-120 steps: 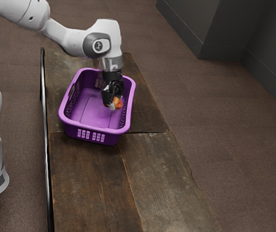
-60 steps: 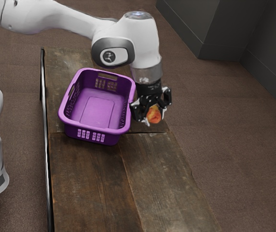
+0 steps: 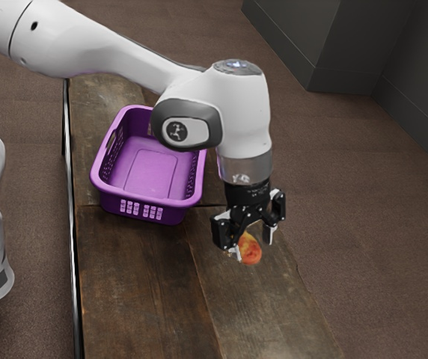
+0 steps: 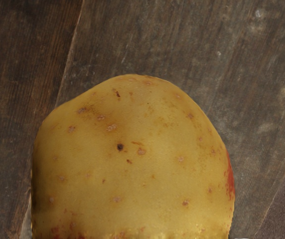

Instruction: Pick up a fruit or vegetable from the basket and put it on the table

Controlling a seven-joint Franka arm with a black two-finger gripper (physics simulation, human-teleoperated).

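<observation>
Purple, one basket (image 3: 148, 203) stands upright on one wooden worktop (image 3: 135, 277), towards the exterior view's left. To its right, one white arm (image 3: 244, 112) reaches down, its one pair of jaws clenched on one yellow-and-red fruit (image 3: 251, 253). That fruit is well outside the basket, over the worktop; whether it touches the wood, I cannot tell.

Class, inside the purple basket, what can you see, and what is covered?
Inside the basket, its floor and slotted walls show; the arm covers one far corner, leaving that part unseen.
</observation>
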